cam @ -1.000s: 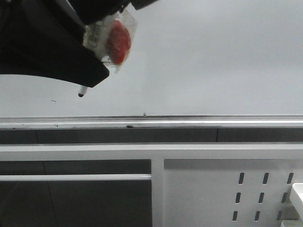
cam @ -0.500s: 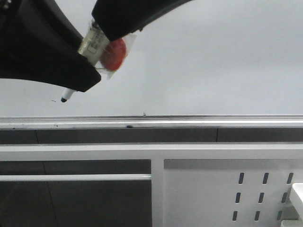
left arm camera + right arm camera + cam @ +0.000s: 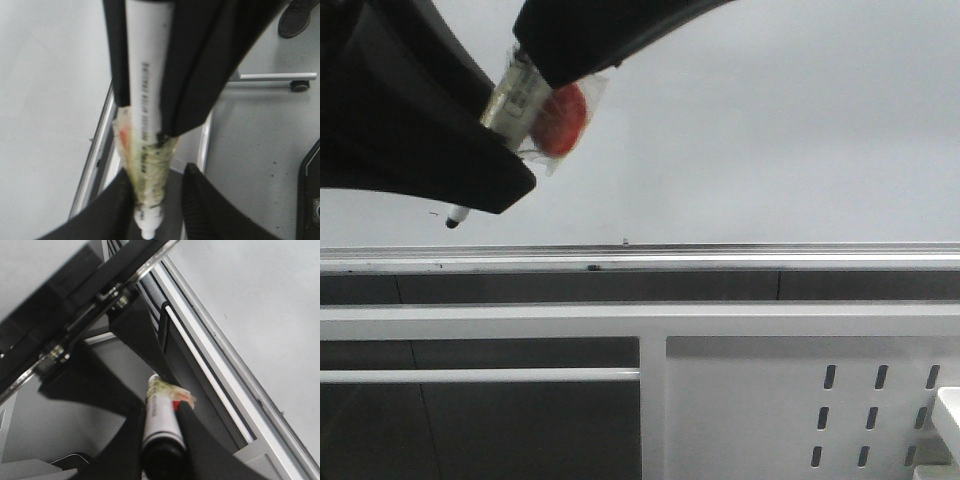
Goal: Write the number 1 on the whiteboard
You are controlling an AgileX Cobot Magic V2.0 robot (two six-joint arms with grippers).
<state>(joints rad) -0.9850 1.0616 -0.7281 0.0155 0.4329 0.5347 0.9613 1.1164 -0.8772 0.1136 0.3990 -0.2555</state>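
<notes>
The whiteboard (image 3: 770, 130) is pale grey with a silver rail (image 3: 720, 255) along its lower edge; it also shows in the left wrist view (image 3: 45, 100) and the right wrist view (image 3: 260, 300). No number 1 stroke shows on it, only tiny specks. A white marker (image 3: 515, 95), wrapped in clear tape with a red patch, points down-left; its dark tip (image 3: 451, 222) is just above the rail. My right gripper (image 3: 160, 407) is shut on the marker's (image 3: 159, 415) black end. My left gripper (image 3: 158, 172) stands open around the marker (image 3: 145, 100), which touches one finger.
Below the rail are a white frame bar (image 3: 520, 322) and a white perforated metal panel (image 3: 800, 400). A frame leg with a caster (image 3: 299, 86) stands on the grey floor, and a dark object (image 3: 311, 185) is at that view's edge.
The marker and both arms have moved left and slightly down; the tip has dropped a little closer to the rail. The right arm now shows more fully over the marker.
</notes>
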